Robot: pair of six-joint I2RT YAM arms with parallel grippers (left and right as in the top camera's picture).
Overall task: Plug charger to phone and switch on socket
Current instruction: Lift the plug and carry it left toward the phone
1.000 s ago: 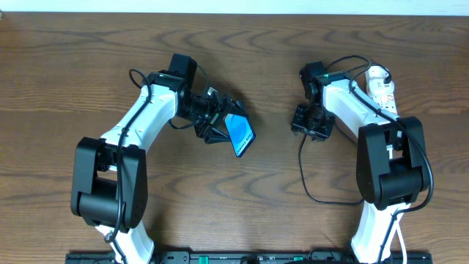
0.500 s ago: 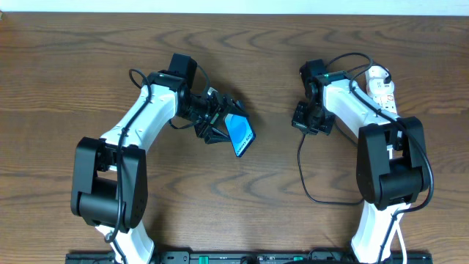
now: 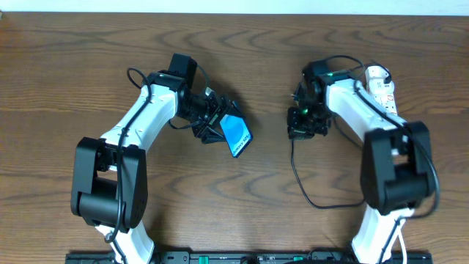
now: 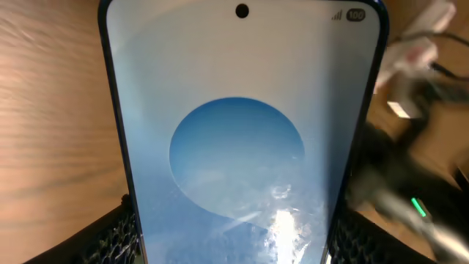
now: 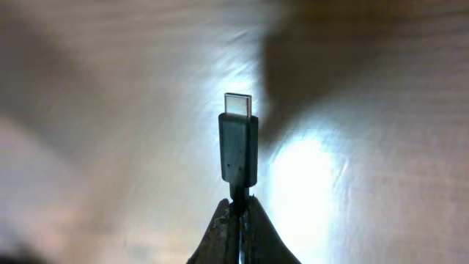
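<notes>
My left gripper (image 3: 220, 126) is shut on the phone (image 3: 236, 135) and holds it tilted above the table, blue screen up. In the left wrist view the phone (image 4: 238, 147) fills the frame, its edges pressed between my dark fingers (image 4: 117, 235). My right gripper (image 3: 300, 126) sits right of the phone, a gap apart, shut on the charger (image 3: 297, 172), whose black cable loops down toward the table's front. In the right wrist view the fingertips (image 5: 239, 209) pinch the cable just behind the small plug (image 5: 239, 147); its metal tip points away. The white socket (image 3: 379, 84) lies at the far right.
The socket's white cord (image 3: 370, 72) and thin black wires run beside the right arm's forearm (image 3: 352, 103). The brown wooden table (image 3: 73, 59) stretches around both arms. The right arm shows as a dark blur (image 4: 410, 183) at the right of the left wrist view.
My right gripper went from open to shut on the charger cable and moved left toward the phone, dragging the cable's loop with it. The left gripper with the phone shifted slightly left.
</notes>
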